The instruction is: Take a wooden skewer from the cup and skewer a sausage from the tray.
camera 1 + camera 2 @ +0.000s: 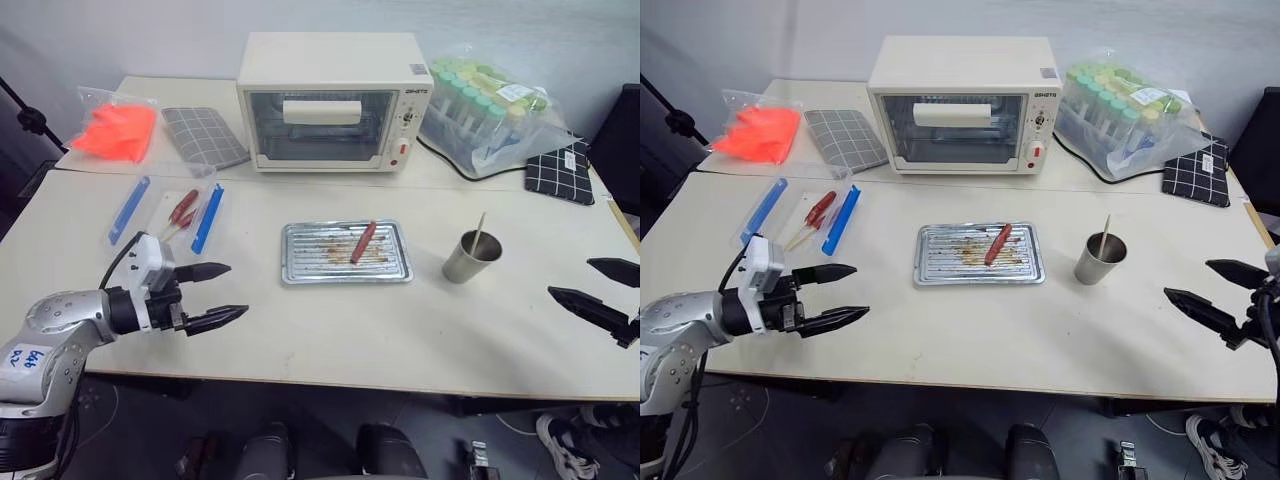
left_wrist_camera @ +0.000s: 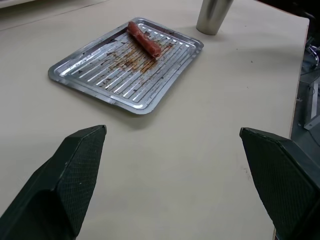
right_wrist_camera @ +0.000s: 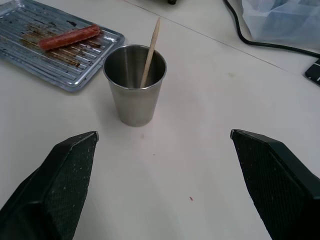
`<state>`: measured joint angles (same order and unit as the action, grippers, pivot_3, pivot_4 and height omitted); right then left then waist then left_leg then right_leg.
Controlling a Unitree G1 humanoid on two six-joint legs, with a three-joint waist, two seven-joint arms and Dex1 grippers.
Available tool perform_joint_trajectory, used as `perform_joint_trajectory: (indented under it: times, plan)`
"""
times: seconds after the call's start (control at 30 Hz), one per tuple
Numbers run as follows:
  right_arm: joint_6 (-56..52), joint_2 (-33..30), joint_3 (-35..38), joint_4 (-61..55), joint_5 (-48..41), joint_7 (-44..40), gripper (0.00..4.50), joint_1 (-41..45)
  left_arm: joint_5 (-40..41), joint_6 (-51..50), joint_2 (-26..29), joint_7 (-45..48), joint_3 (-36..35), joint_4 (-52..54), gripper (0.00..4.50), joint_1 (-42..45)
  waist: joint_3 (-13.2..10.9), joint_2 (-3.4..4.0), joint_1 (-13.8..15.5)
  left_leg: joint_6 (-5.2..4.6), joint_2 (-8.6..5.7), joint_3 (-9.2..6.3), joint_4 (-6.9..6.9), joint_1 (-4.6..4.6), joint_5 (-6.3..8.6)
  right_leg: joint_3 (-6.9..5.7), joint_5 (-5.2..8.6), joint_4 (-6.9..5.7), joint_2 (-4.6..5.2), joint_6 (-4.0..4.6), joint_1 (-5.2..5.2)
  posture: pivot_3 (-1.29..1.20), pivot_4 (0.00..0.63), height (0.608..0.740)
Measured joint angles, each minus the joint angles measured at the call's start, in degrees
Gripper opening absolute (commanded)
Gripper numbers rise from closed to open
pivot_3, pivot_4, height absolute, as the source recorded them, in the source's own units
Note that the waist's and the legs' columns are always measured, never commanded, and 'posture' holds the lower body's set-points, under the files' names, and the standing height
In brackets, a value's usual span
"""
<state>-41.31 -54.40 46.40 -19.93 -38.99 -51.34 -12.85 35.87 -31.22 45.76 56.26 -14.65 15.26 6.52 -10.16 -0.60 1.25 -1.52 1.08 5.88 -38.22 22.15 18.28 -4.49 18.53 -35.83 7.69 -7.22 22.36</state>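
Two grippers, left [image 1: 222, 293] and right [image 1: 598, 285], hover open over bare tabletop flanking the tray [image 1: 346, 252], cup [image 1: 470, 256] beside it.

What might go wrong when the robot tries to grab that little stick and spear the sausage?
The wooden skewer is thin and leans loosely in the light cup, so the open right gripper could tip the cup or miss the stick. The sausage lies loose on the ribbed tray, so it may roll or slide instead of being pierced, unless the open left gripper steadies it.
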Motion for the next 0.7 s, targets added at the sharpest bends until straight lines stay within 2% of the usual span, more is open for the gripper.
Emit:
perform_joint_trajectory:
  times: [0.3, 0.5, 0.63, 0.7]
  plan:
    - [-2.5, 6.8, -0.9, -6.4, -2.6, 8.7, 4.43, 1.9, 2.8, -3.0, -4.0, -2.1, 2.1, 2.5, 4.5, 3.6, 0.0, 0.0, 0.0, 0.02, 0.0, -0.01, -0.04, 0.0, -0.01, 0.0, 0.0, -0.1, -0.02, -0.01, -0.01, 0.0, 0.15, 0.74]
    - [-7.5, 11.8, -5.6, -8.9, -5.5, 23.0, 4.43, 13.5, 4.5, -5.2, -7.9, -2.5, 6.8, 2.3, 4.5, 12.4, 0.0, 0.01, -0.1, 0.07, -0.01, -0.01, -0.11, 0.0, -0.04, 0.02, 0.0, -0.16, -0.07, 0.0, 0.01, 0.0, 0.15, 0.74]
    - [-9.2, 12.9, -11.4, -9.1, -5.6, 28.4, 4.43, 19.8, 4.1, -5.1, -11.1, -2.4, 10.8, 0.9, 4.5, 18.0, 0.0, 0.02, -0.1, 0.08, -0.02, 0.0, -0.11, 0.05, -0.06, 0.01, 0.0, -0.22, -0.1, -0.01, 0.04, 0.0, 0.15, 0.74]
    - [-9.5, 14.6, -15.6, -7.9, -4.9, 31.0, 4.03, 24.2, 2.4, -4.2, -13.5, -2.5, 13.6, -0.9, 4.5, 21.4, 0.0, 0.01, 0.0, 0.07, -0.06, 0.0, -0.18, 0.08, -0.07, 0.0, -0.01, -0.22, -0.11, -0.02, 0.05, 0.0, 0.15, 0.74]
